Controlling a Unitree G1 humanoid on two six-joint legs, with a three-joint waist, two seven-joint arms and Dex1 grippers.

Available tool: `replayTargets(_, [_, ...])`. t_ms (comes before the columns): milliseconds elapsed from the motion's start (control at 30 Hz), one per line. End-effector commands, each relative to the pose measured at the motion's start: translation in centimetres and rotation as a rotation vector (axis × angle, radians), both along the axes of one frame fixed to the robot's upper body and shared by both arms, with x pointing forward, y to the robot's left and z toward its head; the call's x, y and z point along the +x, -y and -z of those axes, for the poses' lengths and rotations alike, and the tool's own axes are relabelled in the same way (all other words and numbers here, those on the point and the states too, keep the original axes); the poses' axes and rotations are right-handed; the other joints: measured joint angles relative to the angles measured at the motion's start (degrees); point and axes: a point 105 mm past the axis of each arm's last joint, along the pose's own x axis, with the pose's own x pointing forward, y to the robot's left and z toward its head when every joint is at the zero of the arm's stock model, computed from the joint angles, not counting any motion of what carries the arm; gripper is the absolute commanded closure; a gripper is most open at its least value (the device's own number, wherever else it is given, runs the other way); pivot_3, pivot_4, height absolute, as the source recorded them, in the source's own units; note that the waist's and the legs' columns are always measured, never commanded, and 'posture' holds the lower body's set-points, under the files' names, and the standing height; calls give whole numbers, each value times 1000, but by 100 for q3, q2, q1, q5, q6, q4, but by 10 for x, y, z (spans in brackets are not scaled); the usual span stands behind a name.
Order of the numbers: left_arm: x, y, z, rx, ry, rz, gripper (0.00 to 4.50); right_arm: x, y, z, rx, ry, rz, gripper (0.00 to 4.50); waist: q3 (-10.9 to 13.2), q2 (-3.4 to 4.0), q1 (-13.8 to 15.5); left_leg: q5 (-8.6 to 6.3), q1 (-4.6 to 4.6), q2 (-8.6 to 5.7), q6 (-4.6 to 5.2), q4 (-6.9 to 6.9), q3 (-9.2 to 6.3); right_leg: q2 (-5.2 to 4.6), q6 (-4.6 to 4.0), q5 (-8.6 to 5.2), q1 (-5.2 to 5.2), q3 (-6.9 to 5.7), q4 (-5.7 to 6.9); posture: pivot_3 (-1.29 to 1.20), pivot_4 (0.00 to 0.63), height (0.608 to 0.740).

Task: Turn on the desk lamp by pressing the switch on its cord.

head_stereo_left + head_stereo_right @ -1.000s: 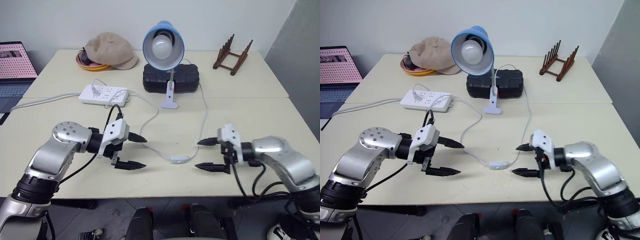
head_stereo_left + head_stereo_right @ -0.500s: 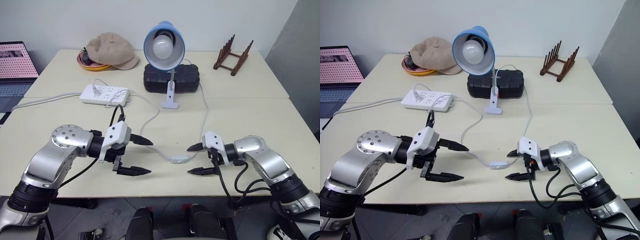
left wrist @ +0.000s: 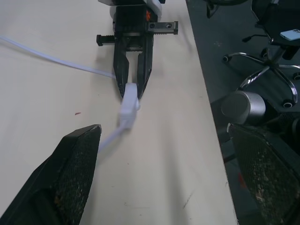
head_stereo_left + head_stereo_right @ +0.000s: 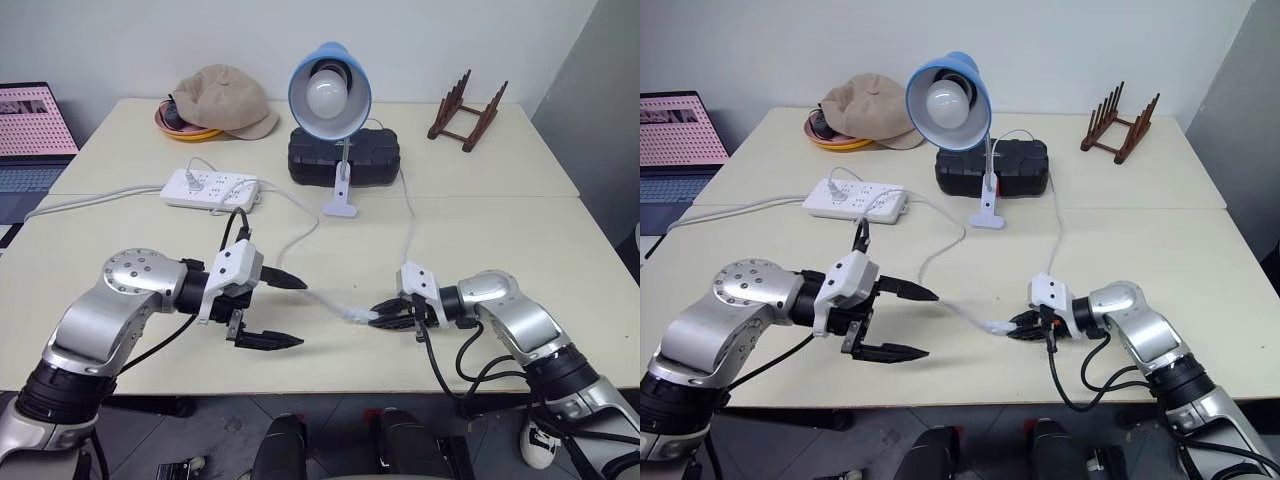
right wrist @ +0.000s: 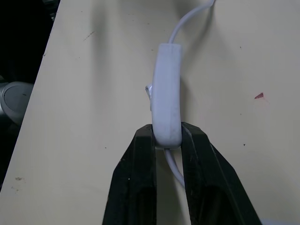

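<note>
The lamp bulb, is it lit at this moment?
No, the bulb under the blue shade looks plain white without glow, and no light falls on the table below it.

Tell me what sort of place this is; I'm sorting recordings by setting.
Probably an office or lab workspace: pale desks pushed together, an open laptop at the left edge, a white power strip with plugs in it, and a wheeled office chair on the floor nearby.

We lose near end of switch [image 5: 167, 101] between right gripper [image 5: 167, 140] fingers; laptop [image 4: 30, 135] cut by frame edge; lamp [image 4: 329, 88] lit or unlit unclear.
</note>
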Motion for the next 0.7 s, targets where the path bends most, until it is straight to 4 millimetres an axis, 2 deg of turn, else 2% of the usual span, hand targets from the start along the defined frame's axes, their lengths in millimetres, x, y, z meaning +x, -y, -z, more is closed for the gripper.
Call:
replayTargets(33, [-2, 3, -9, -18, 34, 14, 0, 3, 0, -12, 23, 29, -4, 4157, 0, 0, 1, 0, 0, 0, 0, 0, 0, 0, 0, 0, 0, 0, 0, 0, 150, 740])
replayTargets(200, [2, 3, -12, -68, -25, -56, 0, 5, 5, -33, 130, -35, 70, 4157, 0, 0, 1, 0, 0, 0, 0, 0, 0, 0, 1, 0, 0, 1, 0, 0, 150, 740])
replayTargets(300, [7, 10, -24, -256, -230, -172, 0, 18, 17, -67, 338, -179, 218, 4157, 0, 0, 0, 0, 0, 0, 0, 0, -2, 0, 2, 1, 2, -1, 2, 0, 150, 740])
replayTargets(367, [8, 15, -24, -333, -316, -220, 0, 21, 27, -85, 437, -264, 265, 4157, 0, -1, -2, 0, 0, 0, 0, 4, -7, 0, 7, 4, 4, -2, 7, 0, 150, 740])
replayTargets(567, [26, 40, -35, -563, -471, -304, 0, 2, 31, -113, 563, -465, 219, 4157, -2, -4, 18, 0, 3, -1, 0, 9, -15, 1, 10, 6, 14, -10, 4, 0, 150, 740])
replayTargets(700, [32, 55, -34, -620, -568, -296, 0, -9, 26, -117, 555, -514, 177, 4157, -2, -3, 7, 0, 3, -2, 0, 10, -13, 2, 11, 7, 14, -8, 6, 0, 150, 740])
